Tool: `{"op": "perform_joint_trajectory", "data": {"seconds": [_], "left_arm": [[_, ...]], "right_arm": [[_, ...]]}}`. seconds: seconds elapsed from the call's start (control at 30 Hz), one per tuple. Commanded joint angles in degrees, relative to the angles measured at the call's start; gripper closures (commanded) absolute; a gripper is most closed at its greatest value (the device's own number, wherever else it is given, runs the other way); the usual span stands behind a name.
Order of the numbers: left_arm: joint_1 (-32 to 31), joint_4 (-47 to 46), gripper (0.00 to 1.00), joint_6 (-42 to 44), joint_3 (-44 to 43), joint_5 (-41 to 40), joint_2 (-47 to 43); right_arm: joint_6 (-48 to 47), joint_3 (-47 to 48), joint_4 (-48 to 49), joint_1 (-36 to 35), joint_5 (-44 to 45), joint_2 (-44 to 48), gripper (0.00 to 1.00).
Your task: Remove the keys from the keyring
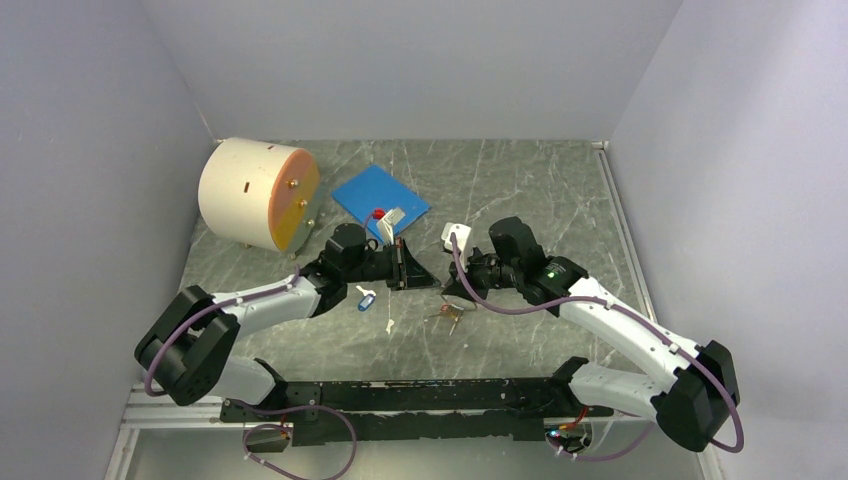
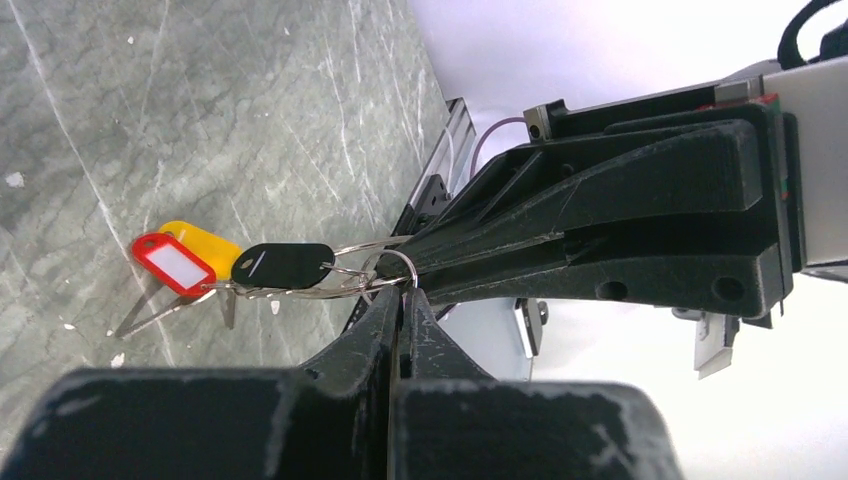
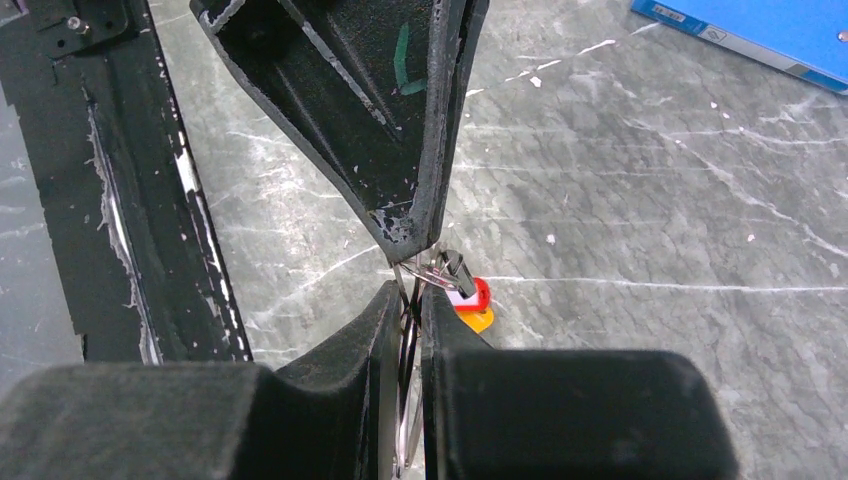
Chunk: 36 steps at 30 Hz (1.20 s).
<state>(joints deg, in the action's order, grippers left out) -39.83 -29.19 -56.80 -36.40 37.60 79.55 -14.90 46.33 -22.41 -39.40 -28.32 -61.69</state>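
Observation:
The keyring [image 2: 408, 262], a thin silver wire loop, is pinched from both sides. My left gripper [image 2: 403, 300] is shut on its lower arc. My right gripper [image 3: 405, 305] is shut on the ring's wire [image 3: 402, 282], and its black fingers [image 2: 600, 230] come in from the right in the left wrist view. The keys hang off the ring to the left: one with a black head [image 2: 283, 265], one with a red tag [image 2: 172, 263], and a yellow tag [image 2: 205, 243] behind. In the top view the two grippers [image 1: 430, 283] [image 1: 452, 292] meet tip to tip above the keys [image 1: 447, 315].
A blue square pad [image 1: 380, 195] lies behind the grippers. A cream cylinder [image 1: 258, 195] stands at the back left. A small blue-and-white tag [image 1: 366, 297] lies by the left arm.

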Motion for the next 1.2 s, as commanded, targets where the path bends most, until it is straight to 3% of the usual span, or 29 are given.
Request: {"op": "perform_joint_trajectory", "data": {"seconds": [0.0, 0.13, 0.33, 0.8, 1.17], "left_arm": [[-0.37, -2.77, 0.97, -5.80, -1.36, -0.05, 1.02], [-0.48, -6.79, 0.97, -10.41, -0.05, -0.61, 2.50], [-0.77, -5.79, 0.98, -11.66, 0.46, -2.21, 1.69], [-0.30, -7.02, 0.97, -13.88, 2.62, -3.62, 0.33], [0.95, -11.96, 0.98, -17.63, 5.52, -3.76, 1.09]], "right_arm": [[0.84, 0.38, 5.06, -0.33, 1.62, 1.84, 0.89], [1.33, -0.38, 6.41, -0.41, 2.06, 2.34, 0.86], [1.58, -0.83, 7.00, -0.80, 3.35, 2.66, 0.79], [0.84, -1.24, 5.82, -1.49, 3.75, 3.20, 0.76], [3.29, 0.53, 0.27, -1.82, 5.31, 2.43, 0.63]]}}
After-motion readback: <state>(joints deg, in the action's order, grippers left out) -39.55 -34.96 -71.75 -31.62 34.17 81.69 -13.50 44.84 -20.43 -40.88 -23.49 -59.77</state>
